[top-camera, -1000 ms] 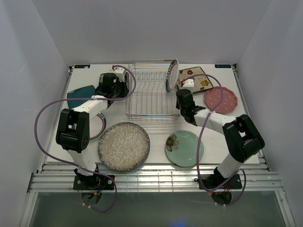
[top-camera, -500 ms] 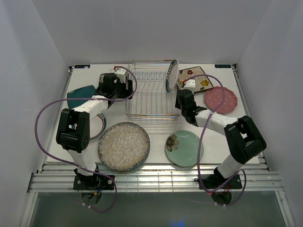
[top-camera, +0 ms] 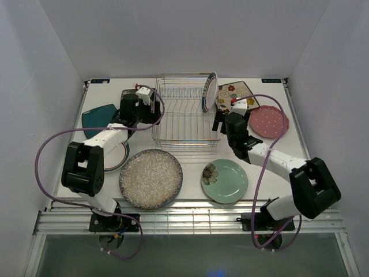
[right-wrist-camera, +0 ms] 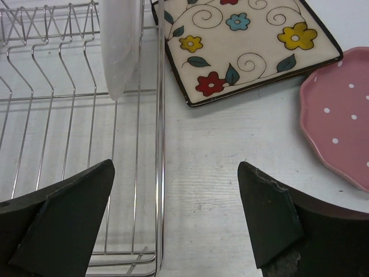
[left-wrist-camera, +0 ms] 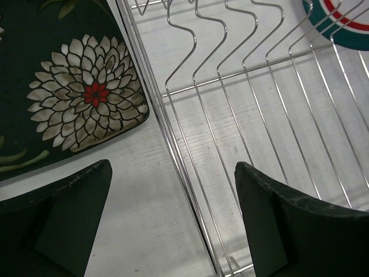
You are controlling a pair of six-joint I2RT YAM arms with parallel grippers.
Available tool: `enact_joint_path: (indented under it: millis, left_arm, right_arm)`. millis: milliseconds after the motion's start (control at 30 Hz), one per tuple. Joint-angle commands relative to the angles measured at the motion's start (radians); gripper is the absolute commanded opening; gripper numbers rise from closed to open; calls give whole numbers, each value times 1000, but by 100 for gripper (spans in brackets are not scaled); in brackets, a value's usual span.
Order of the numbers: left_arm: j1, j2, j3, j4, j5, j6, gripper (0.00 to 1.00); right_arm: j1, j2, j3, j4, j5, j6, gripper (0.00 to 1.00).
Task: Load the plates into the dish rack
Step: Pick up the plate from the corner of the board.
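Observation:
The silver wire dish rack (top-camera: 183, 115) stands mid-table with one white teal-rimmed plate (top-camera: 209, 92) upright at its right end. My left gripper (top-camera: 152, 109) is open astride the rack's left rail (left-wrist-camera: 173, 150), gripping nothing; the black floral square plate (left-wrist-camera: 75, 98) lies beside it. Open too, my right gripper (top-camera: 218, 120) straddles the right rail (right-wrist-camera: 160, 173) without holding it. On the table lie the grey speckled plate (top-camera: 151, 178), mint green floral plate (top-camera: 224, 180), pink dotted plate (top-camera: 268, 121), cream floral square plate (top-camera: 233, 92), teal plate (top-camera: 97, 118) and another teal-rimmed plate (top-camera: 119, 154).
White walls close in the table on three sides. In the right wrist view the cream square plate (right-wrist-camera: 242, 40) and pink plate (right-wrist-camera: 340, 115) lie just right of the rack, and the racked plate's white back (right-wrist-camera: 120, 40) rises at the rack's corner.
Both grippers went from shut to wide open at the rack's side rails. The right arm has swung outward to the right; the left has shifted slightly.

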Motion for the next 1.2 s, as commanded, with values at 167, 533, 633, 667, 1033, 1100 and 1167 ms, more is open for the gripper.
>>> enact_joint_path:
  millis: [167,533,633,667,1033,1100,1167]
  left_arm:
    - [-3,-154,-44,89,-15,-1,98]
    - [-3,-278,-156,198,-4,-12,98]
    - [-3,-329,-205,246,-6,-23,98]
    - [-3,-344,-219,275,-6,-24,98]
    - [-2,-496,-362,425,-22,-13,98]
    - [-2,-501,-365,425,-13,-23,98]
    - [-2,-504,-365,424,-7,-24,98]
  right_arm:
    - [-4,-126,-100,145,18,12,90]
    - [-10,-425,-316,178,70,124,90]
    - [-13,-520,-347,86,43,182,90]
    - [-13,-545,-355,60,40,201,90]
    - [-13,-852,-479,-120,150,432,90]
    - [-13,-884,-490,-160,162,458,90]
    - [-13,-895,-499,-180,156,501,90]
